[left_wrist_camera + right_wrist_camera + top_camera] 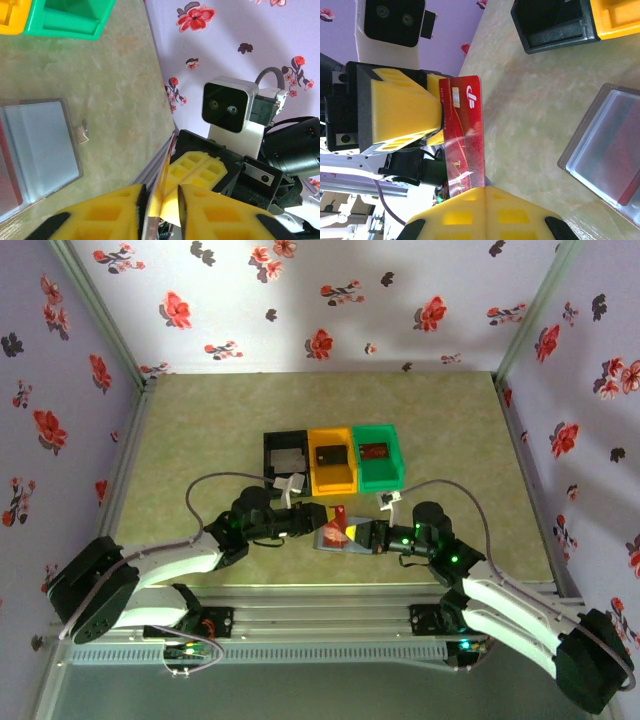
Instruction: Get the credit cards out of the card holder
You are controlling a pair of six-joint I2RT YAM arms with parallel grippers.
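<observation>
- A tabletop covered in a mottled olive mat, boxed in by lilac walls printed with red flowers.
- At its middle stand three small bins in a row: a black bin, an orange bin and a green bin. Each has a flat, card-like thing inside, so they are likely the drop spots for the cards.
- Near the bins, on the arms' side, the card holder lies open and flat on the mat. A reddish shape under its clear pocket suggests another card is inside.
- The two arms meet above the holder. The right gripper is clenched on one end of a red credit card, holding it off the mat, seemingly to offer the free end.
- The left gripper has its yellow pads on either side of that free end. I cannot tell whether they pinch it yet.
- This looks like a hand-over, probably so the left arm can carry the card to a bin.
</observation>
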